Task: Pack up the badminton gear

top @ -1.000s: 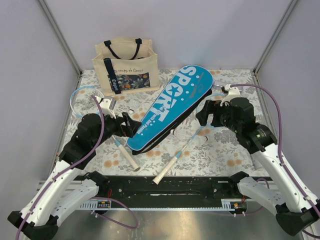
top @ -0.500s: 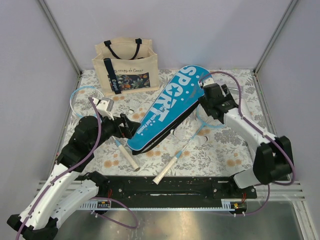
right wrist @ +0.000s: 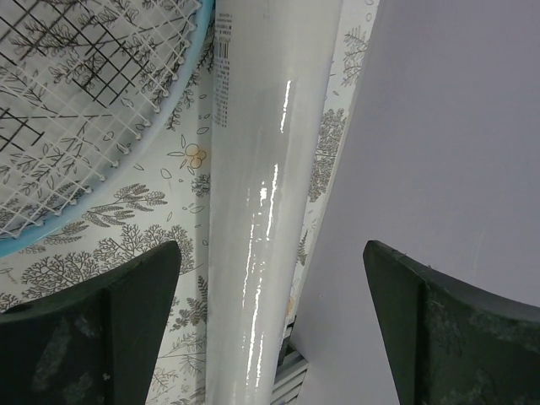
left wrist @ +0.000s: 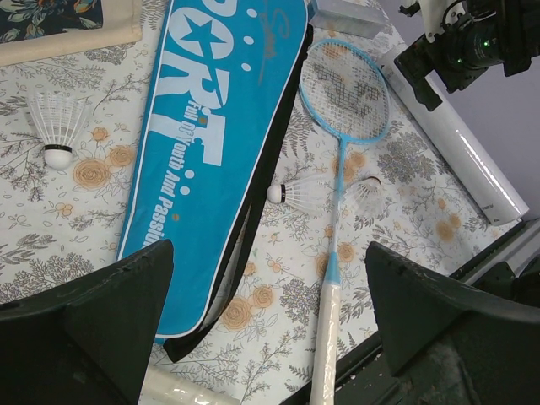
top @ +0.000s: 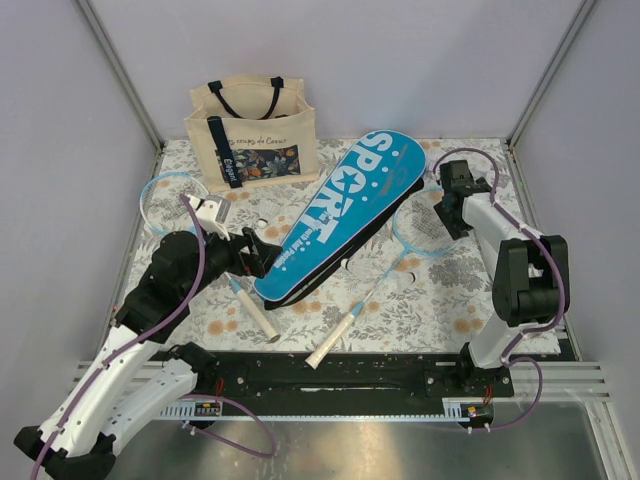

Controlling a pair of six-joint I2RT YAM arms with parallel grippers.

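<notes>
1. The left gripper (left wrist: 270, 287) has its fingers spread wide, holding nothing, beside the near end of the blue case (top: 335, 215).
2. The right gripper (right wrist: 270, 278) is spread wide too, over the white tube (right wrist: 253, 211) by the right wall.
3. One racket (top: 420, 228) lies right of the case.
4. The other racket (top: 160, 195) lies on the left, near the tote (top: 255, 130).

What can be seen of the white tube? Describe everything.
The white tube is a long, glossy cylinder, plastic-looking, with small print near one end. It lies flat on the floral table cover, alongside the grey wall, beside a blue racket's strung head. The open right hand hovers over it, gripping nothing.
</notes>
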